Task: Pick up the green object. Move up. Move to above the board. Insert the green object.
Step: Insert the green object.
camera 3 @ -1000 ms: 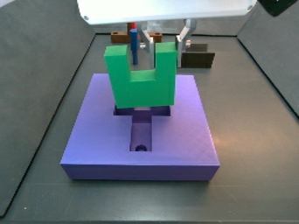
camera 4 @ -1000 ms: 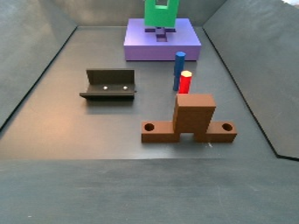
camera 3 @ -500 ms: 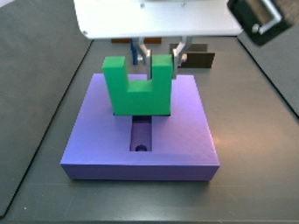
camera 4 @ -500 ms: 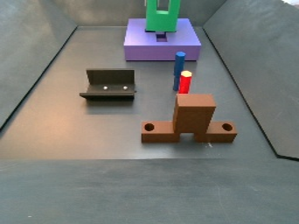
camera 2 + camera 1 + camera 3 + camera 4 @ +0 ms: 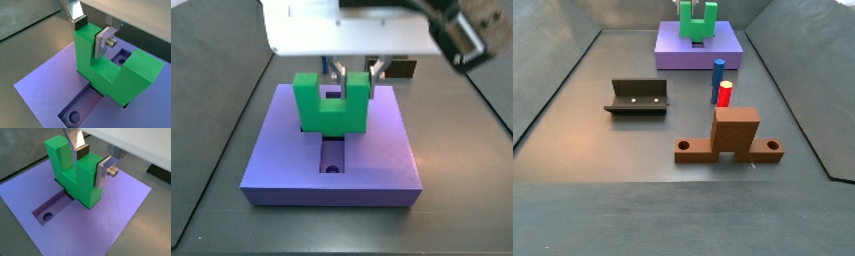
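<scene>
Gripper (image 5: pixel 92 159): above the board (image 5: pixel 113 213), fingers clamped on one upright arm of the green object (image 5: pixel 75 175), whose base sits in the board's recess.

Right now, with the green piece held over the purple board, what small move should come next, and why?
Probably a short, straight push down. The gripper is shut on one arm of the green object, whose base already sits in the cross-shaped recess of the board. In a side view the piece stands upright and centred, so no sideways correction seems needed before release.
</scene>
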